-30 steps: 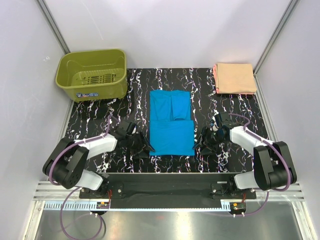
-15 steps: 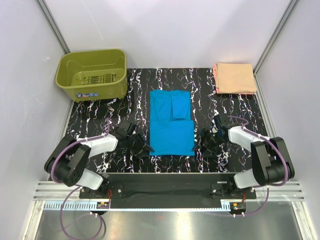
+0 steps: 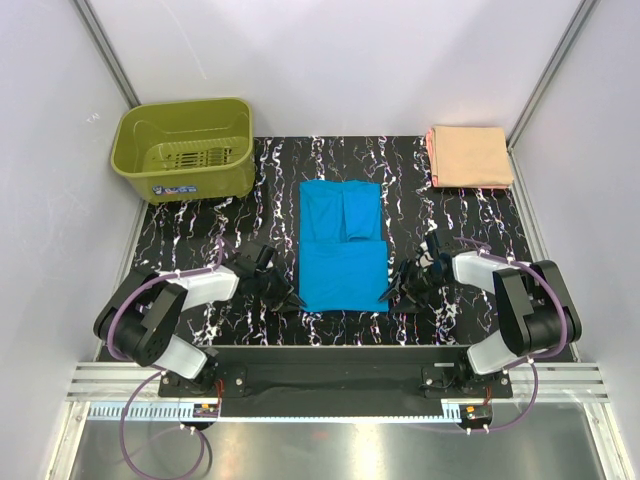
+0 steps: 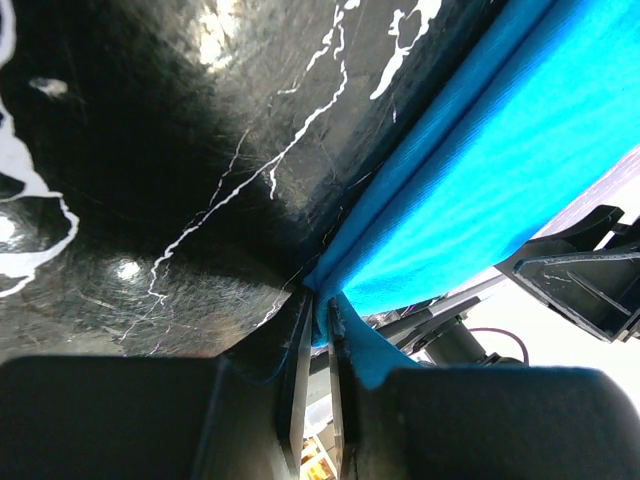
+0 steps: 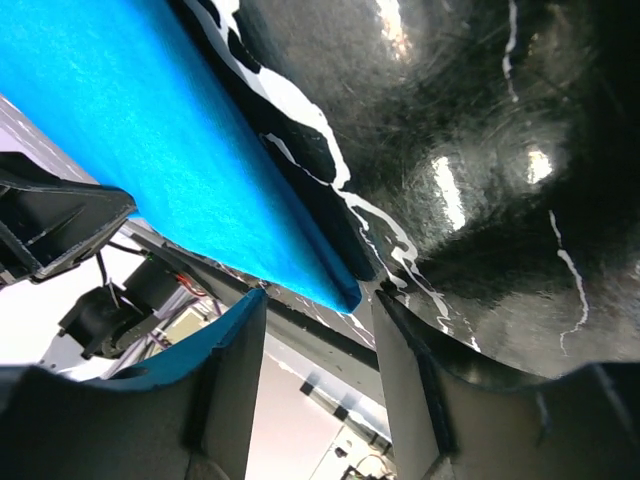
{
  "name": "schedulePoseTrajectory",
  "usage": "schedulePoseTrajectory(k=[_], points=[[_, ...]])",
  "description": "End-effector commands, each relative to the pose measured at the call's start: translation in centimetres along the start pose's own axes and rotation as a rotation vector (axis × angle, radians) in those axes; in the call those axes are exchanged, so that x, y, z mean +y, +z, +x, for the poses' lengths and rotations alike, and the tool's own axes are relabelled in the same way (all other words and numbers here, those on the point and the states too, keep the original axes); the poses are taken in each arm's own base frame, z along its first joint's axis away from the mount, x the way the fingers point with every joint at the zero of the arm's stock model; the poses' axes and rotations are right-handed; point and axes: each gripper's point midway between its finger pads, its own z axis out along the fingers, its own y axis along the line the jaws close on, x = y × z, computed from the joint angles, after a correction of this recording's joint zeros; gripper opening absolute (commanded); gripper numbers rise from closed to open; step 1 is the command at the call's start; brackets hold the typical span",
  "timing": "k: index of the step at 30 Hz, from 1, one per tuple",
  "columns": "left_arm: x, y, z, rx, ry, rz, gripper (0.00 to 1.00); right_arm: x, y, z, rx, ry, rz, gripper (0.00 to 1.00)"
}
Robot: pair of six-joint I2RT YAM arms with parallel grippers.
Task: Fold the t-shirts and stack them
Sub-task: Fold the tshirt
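Observation:
The turquoise-blue t-shirt (image 3: 343, 245) lies partly folded as a long rectangle in the middle of the black marbled table. My left gripper (image 3: 291, 298) is at its near left corner. In the left wrist view the left gripper (image 4: 318, 312) has its jaws pinched on the blue shirt's edge (image 4: 480, 150). My right gripper (image 3: 391, 293) is at the near right corner. In the right wrist view the right gripper (image 5: 318, 297) is open, and the blue shirt's corner (image 5: 335, 285) lies between its jaws. The pale peach t-shirt (image 3: 468, 155) lies folded at the back right.
An olive-green plastic basket (image 3: 185, 148) stands at the back left corner of the table (image 3: 420, 190). White walls with metal corner posts close in the sides and back. Both arms lie low along the table's near edge.
Both grippers have slid inward to the blue shirt's near corners. The right gripper moved left onto the corner. The shirts have not moved.

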Motion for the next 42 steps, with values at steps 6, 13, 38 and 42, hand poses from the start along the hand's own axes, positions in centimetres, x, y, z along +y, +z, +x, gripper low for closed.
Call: schedulePoseTrajectory(k=[6,13,38,42], points=[[3.6,1.0,-1.0,-0.062,0.011,-0.138,0.16,-3.9,1.7,-0.6,-0.042,0.036,0.129,0.54],[3.5,1.1,-1.0,-0.056,0.012,-0.135,0.15,-4.5,2.5,-1.4,-0.063,0.046,0.141,0.42],[4.2,-2.6,6.9,-0.034,0.335,-0.17,0.0,-1.8,-1.5,7.9,-0.026,-0.125,0.138,0.0],[4.7,-3.9,8.4,-0.038,0.379,-0.159,0.0,-2.8,-2.4,10.6,0.0,-0.104,0.146,0.0]])
